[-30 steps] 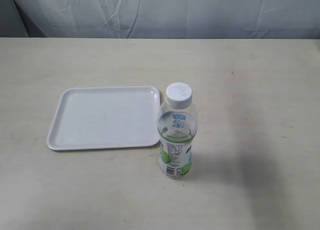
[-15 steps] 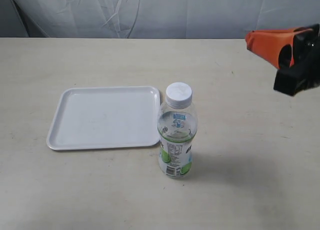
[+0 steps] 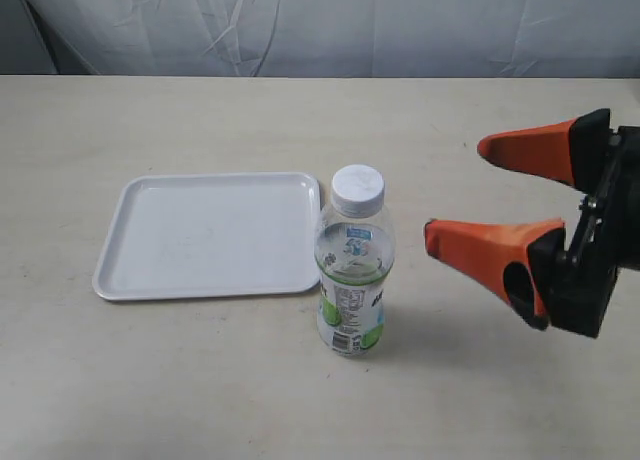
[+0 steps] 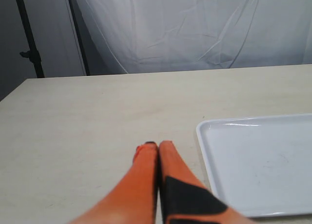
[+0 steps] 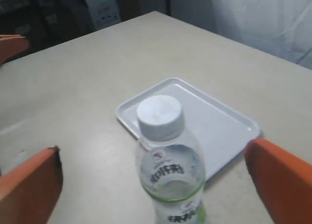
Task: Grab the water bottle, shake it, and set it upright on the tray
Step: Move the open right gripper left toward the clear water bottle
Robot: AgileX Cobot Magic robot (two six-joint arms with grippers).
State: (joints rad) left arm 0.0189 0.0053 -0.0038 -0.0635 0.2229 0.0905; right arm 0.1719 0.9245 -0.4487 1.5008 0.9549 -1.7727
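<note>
water bottle [image 3: 354, 270] stands upright on the table [image 3: 150, 380], white cap [image 3: 357, 189] screwed on. its green-and-white label [image 3: 350, 310] with black print wraps the lower body, and the plastic above it is clear. in the exterior view the bottle sits just beside the near right corner of the tray [image 3: 210, 235], and its shoulder overlaps the tray's right rim. whether the two touch cannot be told. the bottle is on the table, not on the tray.

tray: white, flat on the table, rounded corners, low rim, left of the bottle in the exterior view.

right gripper [image 3: 455, 188]: orange fingers spread wide, tips aimed at the bottle from the right, clear of it with a gap of bare table between. the nearer finger [image 3: 480, 250] reaches closest to the bottle at about shoulder height, and the farther finger [image 3: 530, 150] is higher in that view. in the right wrist view the bottle stands in the gap between the two fingers, touched by neither, with the tray behind it.

left gripper [image 4: 155, 145]: seen in the left wrist view only. fingers pressed together, tips meeting, nothing between them. it sits over bare table near the tray's rim.

backdrop: pale creased sheet [image 3: 300, 25] hanging behind the far table edge.
</note>
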